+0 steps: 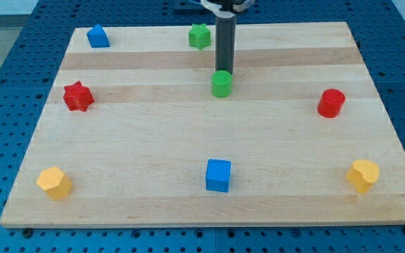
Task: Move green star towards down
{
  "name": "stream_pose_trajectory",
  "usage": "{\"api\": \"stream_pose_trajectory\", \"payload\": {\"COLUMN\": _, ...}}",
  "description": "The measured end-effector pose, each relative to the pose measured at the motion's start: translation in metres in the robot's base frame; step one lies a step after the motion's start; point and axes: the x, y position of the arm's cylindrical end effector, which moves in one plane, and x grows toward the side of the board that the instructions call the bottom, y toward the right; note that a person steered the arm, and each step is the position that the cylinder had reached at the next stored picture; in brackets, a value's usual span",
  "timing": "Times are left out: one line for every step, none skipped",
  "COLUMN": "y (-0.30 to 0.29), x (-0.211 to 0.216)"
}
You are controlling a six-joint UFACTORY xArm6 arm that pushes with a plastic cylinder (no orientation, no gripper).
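The green star (200, 36) sits near the view's top edge of the wooden board (153, 140), just left of centre. My tip (225, 72) is below and to the right of the star, apart from it. The tip is down near the table behind a green cylinder (221, 84), which partly hides it. The rod rises straight up from the tip to the view's top.
A blue house-shaped block (98, 36) is at top left. A red star (78, 96) is at left, a red cylinder (331, 103) at right. A blue cube (218, 175) is at bottom centre. Yellow blocks sit at bottom left (54, 183) and bottom right (363, 176).
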Motion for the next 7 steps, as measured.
{"api": "stream_pose_trajectory", "payload": {"y": 0.053, "x": -0.039}}
{"api": "stream_pose_trajectory", "payload": {"y": 0.093, "x": -0.092}}
{"api": "stream_pose_trajectory", "payload": {"y": 0.080, "x": -0.144}}
{"api": "stream_pose_trajectory", "payload": {"y": 0.068, "x": -0.144}}
{"api": "stream_pose_trajectory", "payload": {"y": 0.015, "x": -0.138}}
{"api": "stream_pose_trajectory", "payload": {"y": -0.028, "x": -0.138}}
{"api": "stream_pose_trajectory", "payload": {"y": -0.035, "x": -0.145}}
